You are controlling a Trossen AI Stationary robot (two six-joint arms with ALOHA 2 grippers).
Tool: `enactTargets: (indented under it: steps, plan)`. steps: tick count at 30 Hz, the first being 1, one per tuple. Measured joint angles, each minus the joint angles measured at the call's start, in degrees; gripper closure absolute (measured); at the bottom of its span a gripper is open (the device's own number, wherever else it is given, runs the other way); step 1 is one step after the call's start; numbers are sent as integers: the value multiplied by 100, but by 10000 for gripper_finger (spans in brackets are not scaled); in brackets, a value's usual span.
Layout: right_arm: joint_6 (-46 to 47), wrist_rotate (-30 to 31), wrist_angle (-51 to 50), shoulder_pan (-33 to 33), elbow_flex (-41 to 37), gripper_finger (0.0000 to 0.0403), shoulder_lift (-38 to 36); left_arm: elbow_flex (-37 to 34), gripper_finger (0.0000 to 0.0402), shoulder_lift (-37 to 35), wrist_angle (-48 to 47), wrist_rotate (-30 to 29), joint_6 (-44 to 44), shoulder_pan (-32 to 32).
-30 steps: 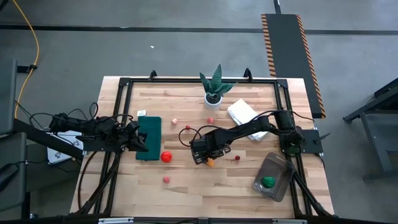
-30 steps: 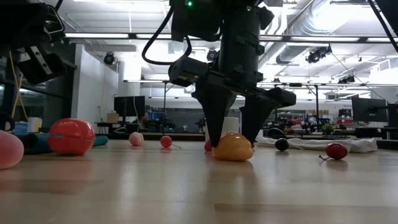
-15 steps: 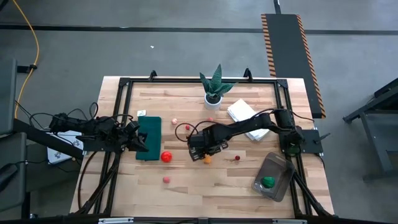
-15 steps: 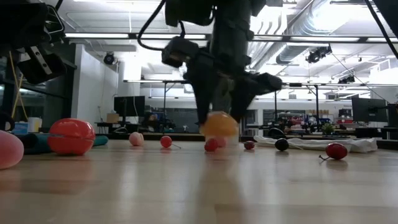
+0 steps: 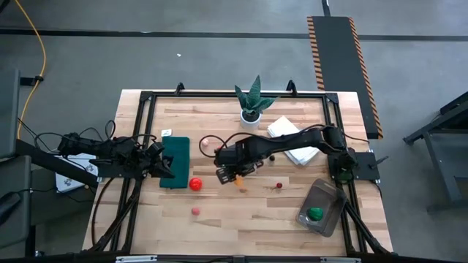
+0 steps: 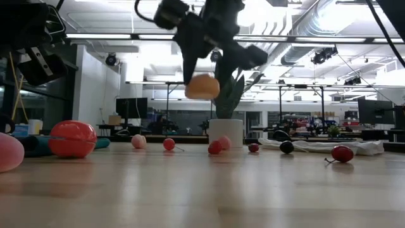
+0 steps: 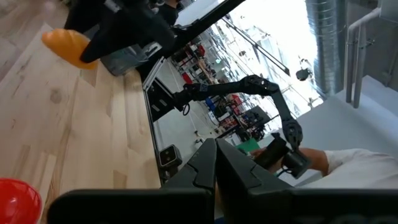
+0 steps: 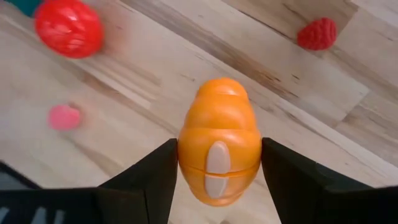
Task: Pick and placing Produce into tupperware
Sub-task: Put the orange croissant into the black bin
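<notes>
My left gripper (image 5: 167, 165) waits over the green mat (image 5: 175, 161), jaws together. My right gripper (image 8: 217, 180) stretches over mid-table, jaws clamped on the orange fruit (image 8: 219, 149), which now hangs clear of the wood; a second ago it sat on the table between those jaws. The tupperware (image 5: 320, 207) lies well right of them.

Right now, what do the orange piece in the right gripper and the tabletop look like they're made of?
The orange piece, clamped in the right gripper, looks like smooth moulded plastic: soft sheen, ridged segments, an inset oval. The tabletop looks like pale sealed wood: visible grain and plank seams, with a slight reflection in the low view.
</notes>
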Motion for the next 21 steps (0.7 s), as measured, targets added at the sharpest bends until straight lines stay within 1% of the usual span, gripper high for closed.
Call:
enactTargets:
  steps: [8, 12, 15, 21]
  plan:
    - [-148, 120, -503, 0, 621, 199, 0, 2, 401, 2, 2, 2, 9, -1]
    - [-181, 146, -928, 0, 921, 199, 0, 1, 401, 2, 1, 7, 9, -2]
    - [-181, 146, -1244, 0, 1078, 199, 0, 2, 401, 1, 0, 7, 9, -1]
    - [-185, 149, -1575, 0, 1288, 199, -2, 2, 401, 2, 2, 9, 11, 0]
